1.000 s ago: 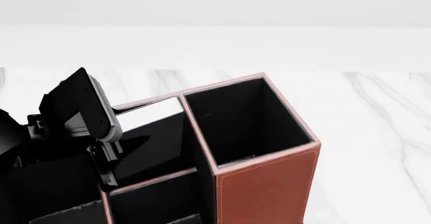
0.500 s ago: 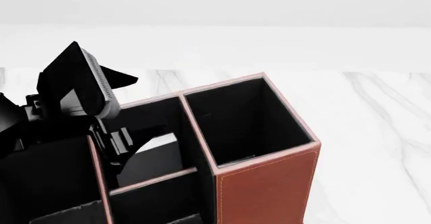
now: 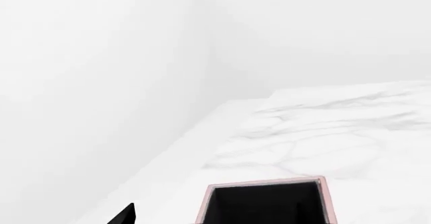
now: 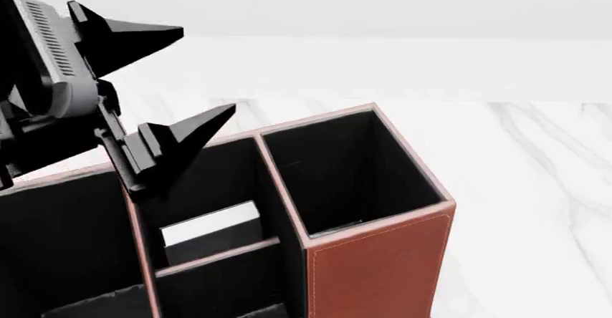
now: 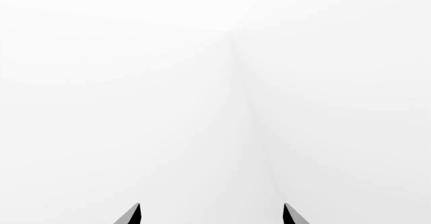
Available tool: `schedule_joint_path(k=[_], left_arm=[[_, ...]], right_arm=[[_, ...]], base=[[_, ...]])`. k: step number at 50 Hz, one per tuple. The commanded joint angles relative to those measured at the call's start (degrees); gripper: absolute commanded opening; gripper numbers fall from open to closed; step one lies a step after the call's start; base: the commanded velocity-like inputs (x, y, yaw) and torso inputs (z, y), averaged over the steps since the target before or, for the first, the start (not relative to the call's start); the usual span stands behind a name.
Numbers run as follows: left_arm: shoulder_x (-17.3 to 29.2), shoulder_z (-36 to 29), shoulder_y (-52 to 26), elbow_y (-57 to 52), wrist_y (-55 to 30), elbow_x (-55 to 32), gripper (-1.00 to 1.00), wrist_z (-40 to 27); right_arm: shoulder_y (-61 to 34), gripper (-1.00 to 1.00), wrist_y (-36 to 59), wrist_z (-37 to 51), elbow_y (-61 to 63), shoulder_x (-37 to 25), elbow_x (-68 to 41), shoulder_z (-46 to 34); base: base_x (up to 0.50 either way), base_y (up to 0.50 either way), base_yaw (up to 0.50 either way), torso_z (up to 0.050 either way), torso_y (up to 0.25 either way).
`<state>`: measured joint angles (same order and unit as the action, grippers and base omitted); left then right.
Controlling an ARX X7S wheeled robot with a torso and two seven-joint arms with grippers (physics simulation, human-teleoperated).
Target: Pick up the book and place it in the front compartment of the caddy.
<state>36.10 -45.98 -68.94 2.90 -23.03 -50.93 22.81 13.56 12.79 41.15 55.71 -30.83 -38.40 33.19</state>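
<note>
Head view: the left gripper (image 4: pixel 206 71) hangs above the left part of the caddy (image 4: pixel 383 261), its two black pointed fingers spread wide apart and holding nothing. Below it, in the middle column, the book (image 4: pixel 212 221) stands inside the rear compartment (image 4: pixel 206 189), a pale strip of it showing just behind the low cross divider; how it leans cannot be told. The big right end cell is black-lined, with its stitched brown wall facing the camera. White marble worktop (image 4: pixel 535 189) lies open to the right of the caddy and behind it.

Left wrist view: only a corner of one caddy cell (image 3: pixel 266 204) with its pinkish rim shows, plus one dark fingertip (image 3: pixel 124 216). The worktop (image 3: pixel 323 133) runs clear to its far edge, with plain white wall beyond. The book is out of this view.

Right wrist view: the right gripper (image 5: pixel 211 214) shows only two fingertips, set well apart, against blank white; neither caddy nor book appears.

Half a second ago the left gripper sat lower, at the rim of the middle column; it has since risen up and away, with the book left in the cell.
</note>
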Motion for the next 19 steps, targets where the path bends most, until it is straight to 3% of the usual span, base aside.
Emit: schedule_joint_path(k=[1,19], left_arm=[[2.4,6.6,2.0,-9.3,2.9,-5.5,1.0,-6.7],[2.6,15.4,7.8,-18.2,10.0,-8.4,1.0,-21.8]], right_arm=[[0.2,1.0,-0.2,0.0,0.3,-0.4,0.1,-0.3],[0.0,1.0,-0.4,1.3,3.7,-3.3,0.0,-0.7]], base=[[0.0,0.0,0.0,0.0,0.0],[0.0,0.0,0.0,0.0,0.0]])
